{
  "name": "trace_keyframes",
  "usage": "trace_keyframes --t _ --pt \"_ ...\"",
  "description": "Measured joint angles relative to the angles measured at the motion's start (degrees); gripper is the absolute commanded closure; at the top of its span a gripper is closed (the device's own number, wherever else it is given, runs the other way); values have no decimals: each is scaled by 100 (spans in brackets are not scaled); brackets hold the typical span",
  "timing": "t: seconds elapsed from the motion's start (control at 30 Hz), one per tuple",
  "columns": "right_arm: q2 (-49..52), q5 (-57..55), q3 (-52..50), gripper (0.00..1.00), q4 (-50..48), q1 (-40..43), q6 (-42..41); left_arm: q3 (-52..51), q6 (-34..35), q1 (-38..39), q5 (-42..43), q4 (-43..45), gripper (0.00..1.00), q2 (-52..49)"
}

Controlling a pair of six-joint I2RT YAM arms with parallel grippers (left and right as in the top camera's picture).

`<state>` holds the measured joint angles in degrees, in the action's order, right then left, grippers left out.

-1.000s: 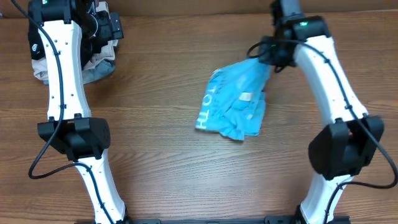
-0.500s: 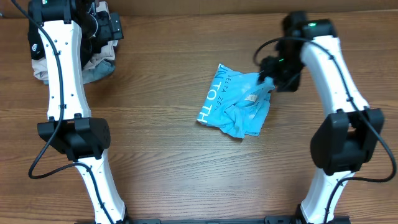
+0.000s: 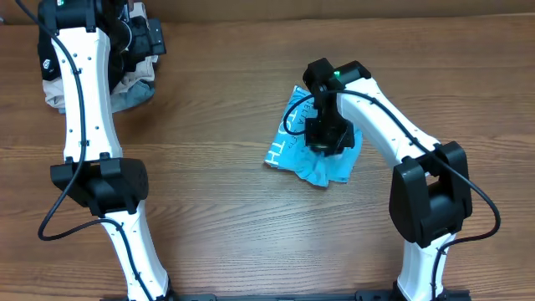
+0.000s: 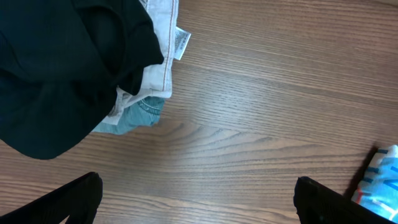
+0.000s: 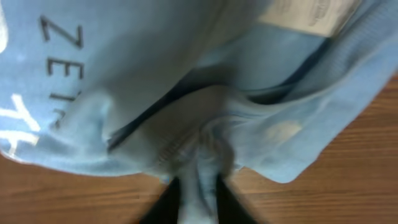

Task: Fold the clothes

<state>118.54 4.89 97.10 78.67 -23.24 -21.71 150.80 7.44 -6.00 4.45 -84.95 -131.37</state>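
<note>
The light sky-blue T-shirt (image 3: 294,144) lies crumpled in the middle of the table, with white lettering along its left edge. My right gripper (image 3: 326,138) is low over its middle and shut on a pinch of its fabric. In the right wrist view the T-shirt (image 5: 124,74) fills the frame, with dark and white letters at the left, a white label at the top, and a fold held between my fingers (image 5: 198,202). My left gripper (image 4: 199,199) is open and empty above bare wood at the far left; a corner of the T-shirt (image 4: 380,183) shows at its right edge.
A pile of other clothes (image 3: 125,79) sits at the far left corner under the left arm: a black garment (image 4: 56,68), a beige one with a white tag (image 4: 163,37) and a pale grey-blue one (image 4: 134,115). The table's back edge (image 3: 267,17) runs along the top.
My right gripper has swung left and down from the T-shirt's right edge onto its middle. The T-shirt still lies crumpled on the table. The left arm has not moved.
</note>
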Motion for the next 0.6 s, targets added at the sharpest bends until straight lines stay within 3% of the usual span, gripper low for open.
trace_keyframes --t 0.43,0.6 --pt "-133 -278 -114 96 1115 2 -570 0 -39 0 0 -181 0 0" --pt "-214 -188 -1054 96 1054 2 -831 0 -166 0 0 -317 0 0"
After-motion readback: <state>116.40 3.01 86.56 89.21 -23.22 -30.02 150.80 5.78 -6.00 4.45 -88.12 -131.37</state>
